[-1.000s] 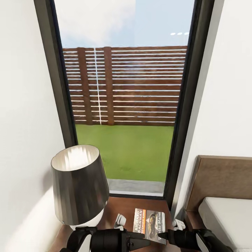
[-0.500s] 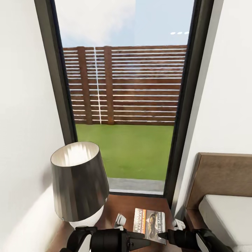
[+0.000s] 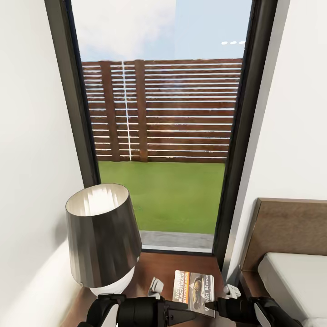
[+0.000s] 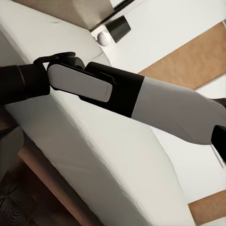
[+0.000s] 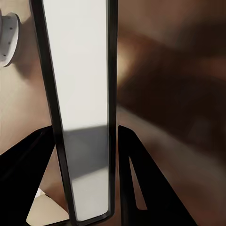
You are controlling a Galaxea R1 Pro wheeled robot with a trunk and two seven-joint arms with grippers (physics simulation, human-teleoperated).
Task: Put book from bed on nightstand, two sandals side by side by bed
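Head view: the book (image 3: 194, 290) is held by the right gripper above the nightstand (image 3: 181, 265), cover up, orange band and white lettering showing. It is between the lamp (image 3: 102, 236) and the bed (image 3: 295, 281), whose white mattress and brown headboard (image 3: 290, 227) are showing at the right.

A small white part of one wrist is showing just beside the book on the lamp side; a part of the other wrist is showing toward the bed.

Behind the nightstand a tall dark-framed window (image 3: 159, 127) is looking out on grass and a slatted wooden fence.

Both grippers are pointing inward at the bottom edge, near the book's front edge. Left gripper (image 3: 184, 309): cannot tell whether spread or closed. Right gripper (image 3: 210, 307): in its wrist view the two dark fingers (image 5: 141, 188) are standing apart, the book edge-on between them, so it is gripping.

Left wrist view: the right arm (image 4: 117, 92) is crossing over the mattress (image 4: 103, 155).
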